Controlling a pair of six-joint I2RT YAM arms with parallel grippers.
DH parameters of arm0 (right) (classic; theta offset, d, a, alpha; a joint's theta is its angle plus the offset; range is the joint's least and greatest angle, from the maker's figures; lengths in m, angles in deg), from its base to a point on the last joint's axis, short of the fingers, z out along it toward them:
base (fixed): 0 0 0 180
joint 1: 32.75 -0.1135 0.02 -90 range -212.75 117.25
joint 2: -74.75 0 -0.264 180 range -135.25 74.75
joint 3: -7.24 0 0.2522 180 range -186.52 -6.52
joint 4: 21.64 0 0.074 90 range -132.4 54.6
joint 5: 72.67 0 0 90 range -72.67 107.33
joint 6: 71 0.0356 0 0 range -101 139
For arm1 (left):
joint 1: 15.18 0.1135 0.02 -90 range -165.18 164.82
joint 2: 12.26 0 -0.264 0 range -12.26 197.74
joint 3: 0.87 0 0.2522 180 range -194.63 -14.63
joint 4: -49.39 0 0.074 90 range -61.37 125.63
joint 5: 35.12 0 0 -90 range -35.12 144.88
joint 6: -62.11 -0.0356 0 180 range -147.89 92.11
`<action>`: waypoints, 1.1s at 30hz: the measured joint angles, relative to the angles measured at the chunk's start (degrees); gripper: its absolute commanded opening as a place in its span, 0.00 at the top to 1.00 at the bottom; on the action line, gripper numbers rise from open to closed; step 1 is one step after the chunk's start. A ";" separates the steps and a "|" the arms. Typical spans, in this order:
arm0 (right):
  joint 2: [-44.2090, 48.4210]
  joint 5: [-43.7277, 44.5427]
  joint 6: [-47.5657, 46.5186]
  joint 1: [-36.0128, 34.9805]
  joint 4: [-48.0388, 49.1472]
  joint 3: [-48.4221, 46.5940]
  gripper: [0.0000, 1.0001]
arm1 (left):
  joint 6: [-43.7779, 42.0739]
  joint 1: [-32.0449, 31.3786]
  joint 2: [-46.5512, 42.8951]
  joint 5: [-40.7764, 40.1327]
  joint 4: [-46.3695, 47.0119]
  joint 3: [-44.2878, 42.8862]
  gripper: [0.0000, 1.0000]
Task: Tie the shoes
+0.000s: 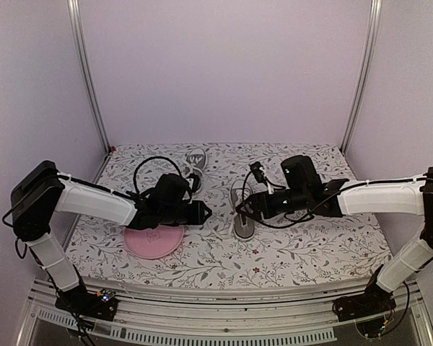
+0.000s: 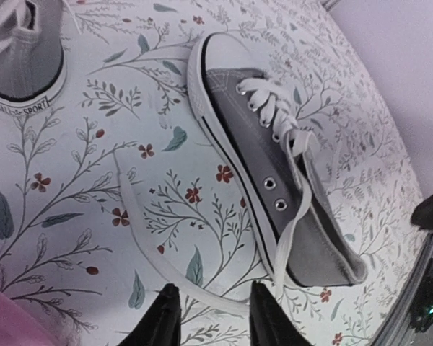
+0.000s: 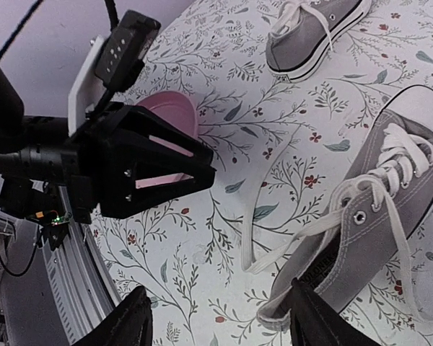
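Near shoe (image 1: 243,215) at middle of table (image 1: 310,252), between the two grippers; its laces untied. Far shoe (image 1: 195,160) at back edge, well apart. One loose lace (image 2: 141,216) trails over cloth from near shoe and passes under gap of left gripper (image 2: 213,317); fingers a little apart, lace not pinched. Right gripper (image 3: 224,324) just beside near shoe, fingers spread wide, grasping nothing. Pink plate (image 1: 154,241) under left arm.
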 measured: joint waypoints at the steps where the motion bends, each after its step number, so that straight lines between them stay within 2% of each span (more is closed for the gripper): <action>1: -1.27 1.25 -0.81 -1.11 -1.25 -1.70 0.36 | -0.31 0.13 -1.16 -0.13 -0.07 0.52 0.51; 4: -4.61 4.20 -2.10 -3.30 -4.04 -5.86 0.35 | -1.62 0.70 -3.93 0.50 0.81 1.55 0.43; 7: -4.83 7.69 -0.44 -3.56 -6.12 -6.12 0.33 | -5.68 0.63 -3.74 3.61 3.10 1.66 0.42; 15: -2.23 14.34 7.45 -3.50 -6.93 -2.91 0.31 | -15.45 -1.84 6.14 13.31 5.90 -0.66 0.39; 23: 1.01 15.82 10.71 -3.43 -6.64 0.04 0.28 | -20.46 -3.37 9.09 15.10 5.86 -0.87 0.35; 26: 1.09 15.96 10.78 -3.15 -6.36 0.35 0.28 | -21.73 -4.00 11.06 14.84 5.46 -1.95 0.41; 30: 1.31 15.98 10.78 -2.27 -6.08 1.42 0.27 | -22.95 -4.96 12.37 13.55 5.05 -3.13 0.63; 33: 1.79 16.20 10.67 -1.77 -5.42 2.43 0.22 | -23.34 -5.42 13.55 11.85 5.64 -3.56 0.79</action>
